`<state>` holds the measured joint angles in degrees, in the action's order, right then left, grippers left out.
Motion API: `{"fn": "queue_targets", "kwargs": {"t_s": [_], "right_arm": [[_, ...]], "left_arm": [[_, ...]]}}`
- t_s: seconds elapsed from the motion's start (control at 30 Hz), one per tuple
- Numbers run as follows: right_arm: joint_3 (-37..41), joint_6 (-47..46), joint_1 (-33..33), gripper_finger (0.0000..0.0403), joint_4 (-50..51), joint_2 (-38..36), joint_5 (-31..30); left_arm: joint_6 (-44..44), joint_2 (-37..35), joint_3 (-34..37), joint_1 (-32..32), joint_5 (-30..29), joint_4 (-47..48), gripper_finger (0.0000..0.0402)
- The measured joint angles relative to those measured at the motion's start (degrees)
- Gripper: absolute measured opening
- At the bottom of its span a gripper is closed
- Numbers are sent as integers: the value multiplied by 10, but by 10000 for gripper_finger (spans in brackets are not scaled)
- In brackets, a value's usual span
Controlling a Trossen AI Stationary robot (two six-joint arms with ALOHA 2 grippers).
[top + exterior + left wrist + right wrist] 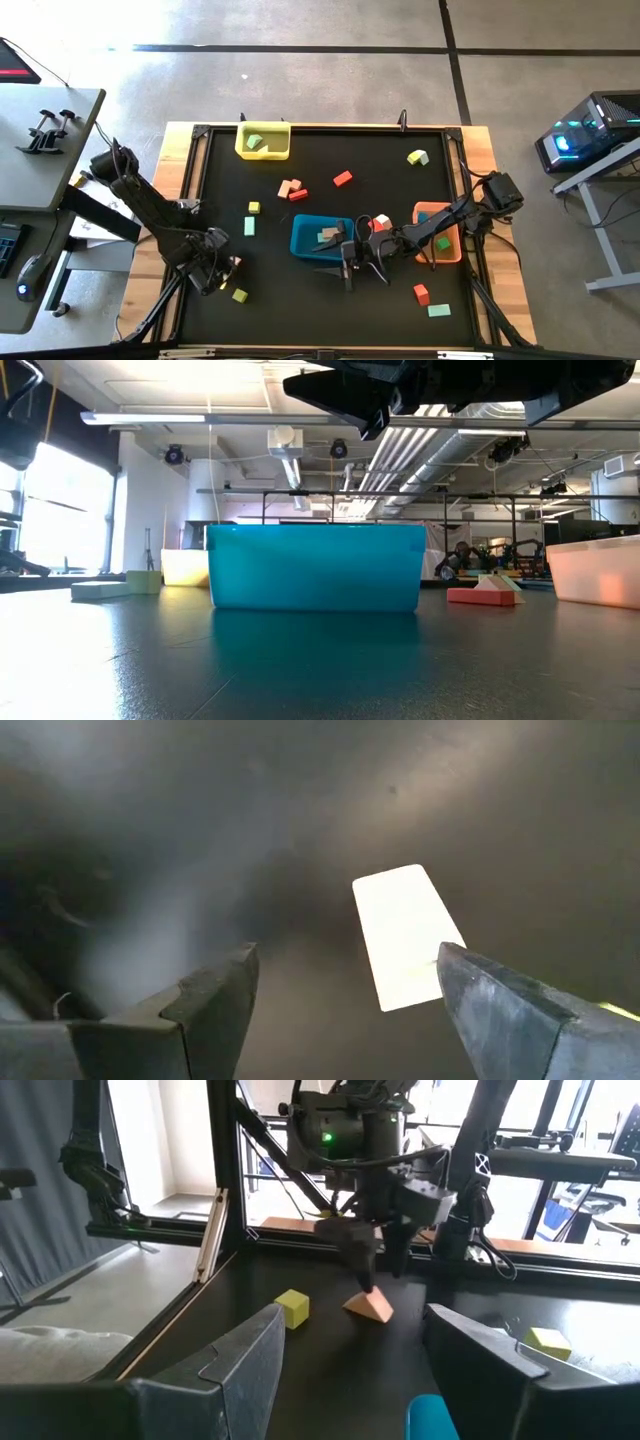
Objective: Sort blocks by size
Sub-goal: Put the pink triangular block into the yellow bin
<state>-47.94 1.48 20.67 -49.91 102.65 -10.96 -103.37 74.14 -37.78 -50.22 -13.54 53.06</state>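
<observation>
Two end effectors released, empty. Left end effector [222, 268] lower left of high view, tan block [234, 262] touching its tip. Right end effector [352, 262] lower centre, beside blue tray [300, 232]. Left arm nearer.

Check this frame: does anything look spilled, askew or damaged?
Nothing looks damaged. Loose blocks lie scattered on the black table, as expected mid-sort. The yellow tray, blue tray and orange tray sit upright, each holding blocks.
</observation>
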Motion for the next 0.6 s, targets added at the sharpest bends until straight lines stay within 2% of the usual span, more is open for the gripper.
{"fn": "queue_targets", "kwargs": {"t_s": [0.3, 0.6], "right_arm": [[0, 0, 0, 234, 0, 0, 0], [0, 0, 0, 234, 4, 0, 0]], "left_arm": [[-38, 2, -3, 0, -38, -2, 294], [-31, 31, -4, 0, -31, -56, 294]]}}
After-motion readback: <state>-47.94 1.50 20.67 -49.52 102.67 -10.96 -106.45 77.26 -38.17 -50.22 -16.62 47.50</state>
